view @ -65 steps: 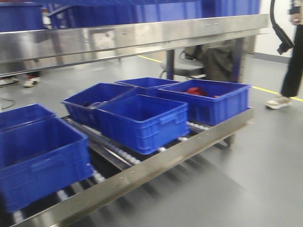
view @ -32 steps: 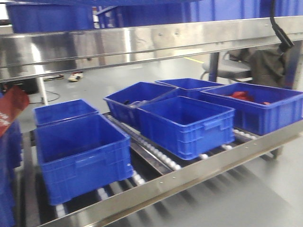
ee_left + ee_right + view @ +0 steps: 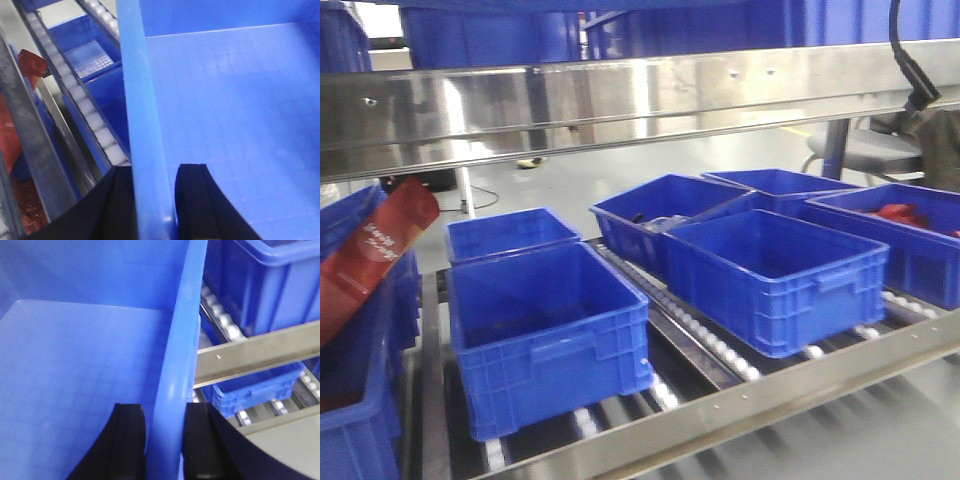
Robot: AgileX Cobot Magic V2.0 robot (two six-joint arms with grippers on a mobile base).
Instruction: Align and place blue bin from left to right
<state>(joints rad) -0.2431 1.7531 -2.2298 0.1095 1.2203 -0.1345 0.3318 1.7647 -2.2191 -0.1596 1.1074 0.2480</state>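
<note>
In the left wrist view the blue bin fills the frame, its pale floor empty. My left gripper is shut on the bin's rim, one black finger outside the wall and one inside. The right wrist view shows the same bin from its other side. My right gripper is shut on that rim too, with a finger on each face of the wall. Neither gripper appears in the front view, but the held bin's blue edge shows across its top.
Several other blue bins sit on the roller rack, the nearest at left and another at centre. A red carton leans in a bin at far left. A steel shelf beam runs overhead, and the front rail edges the rack.
The front view has swung left: the bins on the rack slid rightwards in frame, and the red carton and far-left bins came into view.
</note>
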